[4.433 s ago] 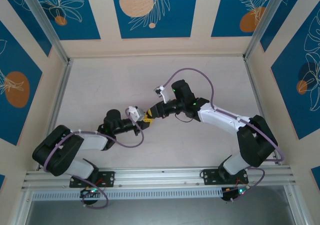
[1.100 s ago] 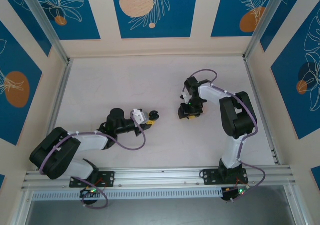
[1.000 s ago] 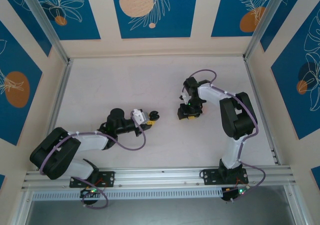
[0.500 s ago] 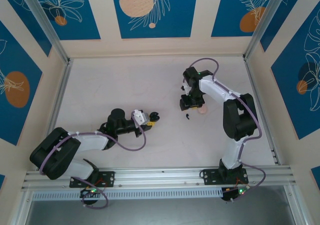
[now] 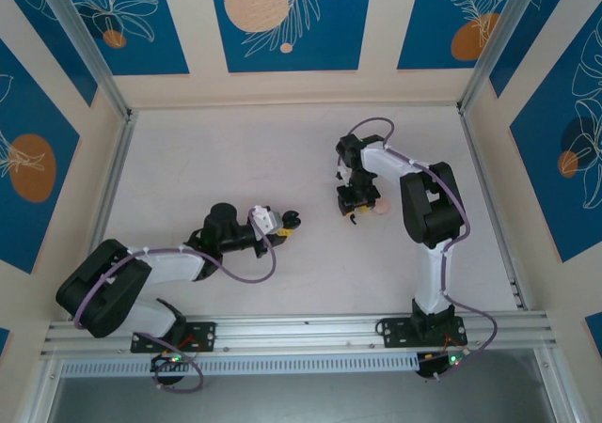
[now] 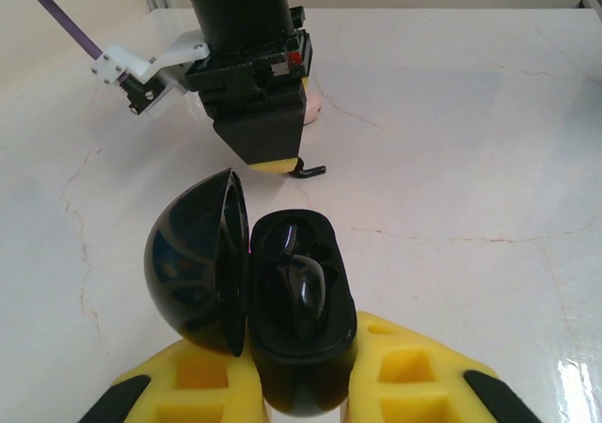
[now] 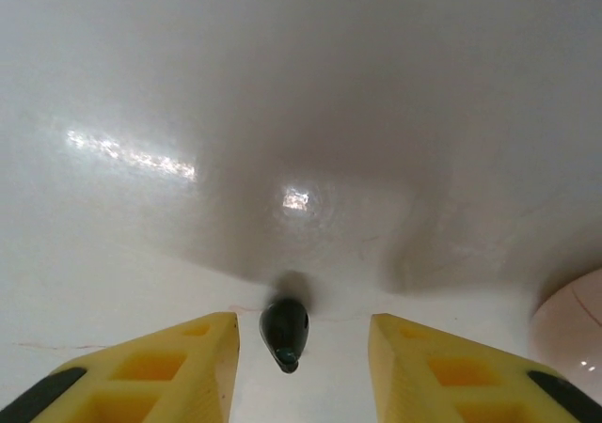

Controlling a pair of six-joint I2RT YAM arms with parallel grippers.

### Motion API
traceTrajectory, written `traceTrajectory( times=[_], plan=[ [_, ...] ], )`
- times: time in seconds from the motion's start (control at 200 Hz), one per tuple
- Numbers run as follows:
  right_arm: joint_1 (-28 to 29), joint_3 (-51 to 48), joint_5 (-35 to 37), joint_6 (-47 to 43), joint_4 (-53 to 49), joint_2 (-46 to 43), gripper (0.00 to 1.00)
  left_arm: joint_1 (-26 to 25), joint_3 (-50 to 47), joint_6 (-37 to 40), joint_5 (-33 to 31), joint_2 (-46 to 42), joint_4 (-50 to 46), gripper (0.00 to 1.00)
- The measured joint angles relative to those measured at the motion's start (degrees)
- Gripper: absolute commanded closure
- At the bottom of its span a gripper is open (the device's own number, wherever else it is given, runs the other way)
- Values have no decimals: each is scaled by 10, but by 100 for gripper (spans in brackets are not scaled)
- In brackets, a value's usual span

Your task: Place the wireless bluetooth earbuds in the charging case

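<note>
The black charging case (image 6: 296,324) stands open in my left gripper (image 6: 296,385), which is shut on its base; the lid (image 6: 193,263) hangs to the left. One glossy dark earbud (image 6: 301,296) sits inside it. From above, the case (image 5: 291,220) is at the table's middle, at the tip of my left gripper (image 5: 280,225). The other earbud (image 7: 284,334) lies on the table between the yellow fingers of my right gripper (image 7: 301,348), which is open with a gap on both sides. From above, that earbud (image 5: 351,220) is just below my right gripper (image 5: 356,209).
A pale pinkish round disc (image 5: 379,208) lies just right of my right gripper, and its edge (image 7: 574,334) shows in the right wrist view. My right gripper's black body (image 6: 249,66) faces the case from a short way off. White marbled table all around.
My right wrist has swung toward the far side, uncovering the loose earbud and the pink disc, and its jaws have opened wider around the earbud. The left arm has held still.
</note>
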Motion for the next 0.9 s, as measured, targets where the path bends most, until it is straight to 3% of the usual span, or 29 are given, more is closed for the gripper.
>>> traceTrajectory(
  times=[0.39,0.9],
  plan=[
    [7,7,1,-2,-2,26,75,-2,1,0,0,0,-3,85],
    [10,11,5,0,-10,28,77,-3,2,10,-1,-1,-16,85]
  ],
)
